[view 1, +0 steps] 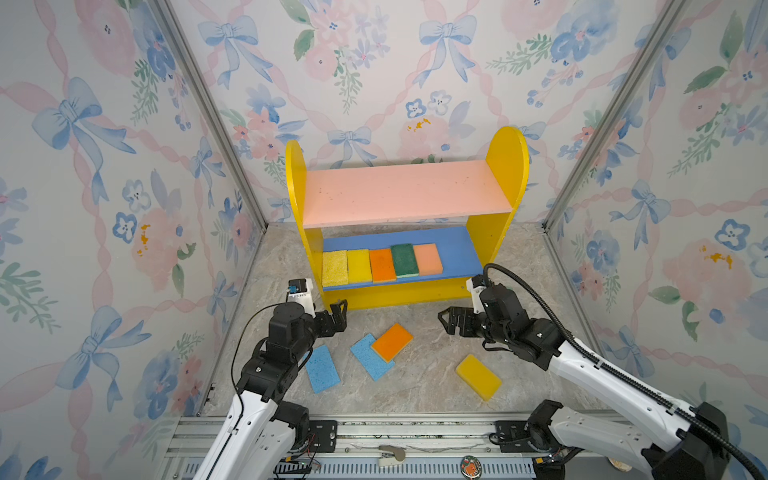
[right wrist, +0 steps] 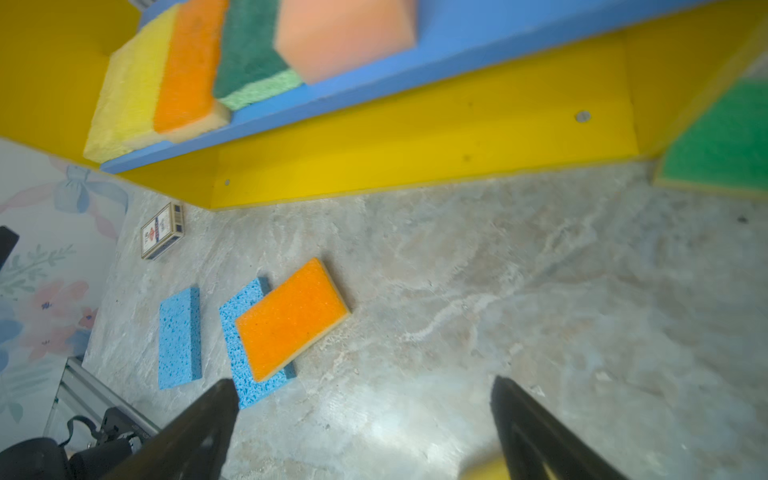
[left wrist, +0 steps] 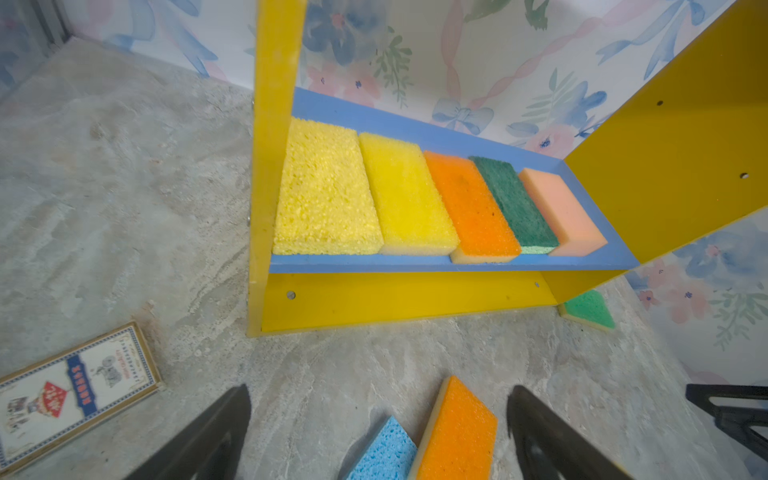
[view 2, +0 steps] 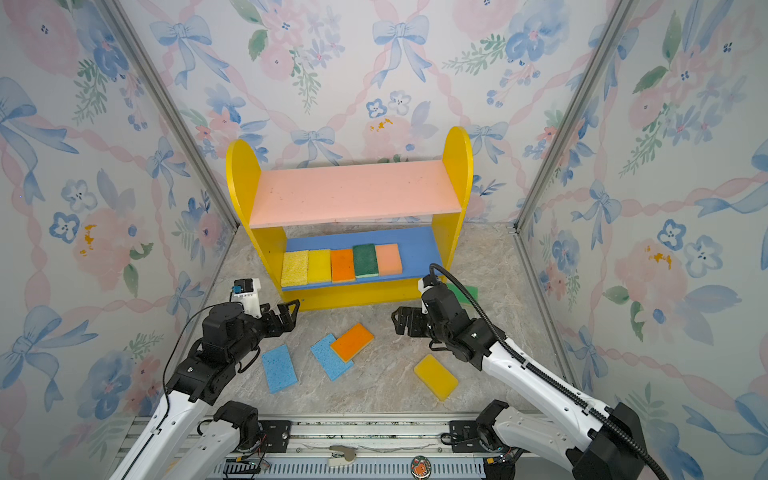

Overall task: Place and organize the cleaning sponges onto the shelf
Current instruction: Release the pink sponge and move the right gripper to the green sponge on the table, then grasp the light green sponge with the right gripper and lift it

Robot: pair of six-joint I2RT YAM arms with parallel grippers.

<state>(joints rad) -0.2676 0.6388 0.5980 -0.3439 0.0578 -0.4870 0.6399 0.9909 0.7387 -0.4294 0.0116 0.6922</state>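
Top views first. In both, the little two-tier wooden shelf with yellow round-topped sides [view 1: 505, 166] stands just beyond both tools. Five foam sponges line its blue lower board [view 1: 457, 249], touching side to side: coarse-pored yellow sponge [view 1: 334, 268], smooth yellow sponge [view 1: 359, 266], orange sponge [view 1: 382, 265], dark green scourer sponge [view 1: 404, 259] and peach sponge [view 1: 427, 258]. The pink upper board [view 1: 407, 191] has nothing on it.

The left tool [view 1: 334, 318] and right tool [view 1: 449, 321] are both released and hold nothing. Between them, on the marbled grey worktop [view 1: 428, 374], a loose orange-topped sponge [view 1: 392, 341] lies half over a light blue sponge [view 1: 370, 361]. A second light blue sponge [view 1: 323, 368] lies behind the left tool, and a loose yellow sponge [view 1: 478, 376] behind the right one. In a top view a green sponge [view 2: 470, 293] peeks out beyond the right tool, at the shelf's foot.

Left wrist: the jaws are spread wide, with the loose orange-topped sponge right ahead. It has a rough top over a pale foam layer. A small printed box [left wrist: 75, 390] lies off to the side.

Right wrist: blurry, but the jaws are wide apart and empty. The green sponge sits against the shelf's side panel.

My take: these look featherlight, squashy and grippy, so they shouldn't slip or break. I'd pinch across the short width at mid-length and close in well, since foam gives. The propped orange one looks easiest because its edges are exposed.
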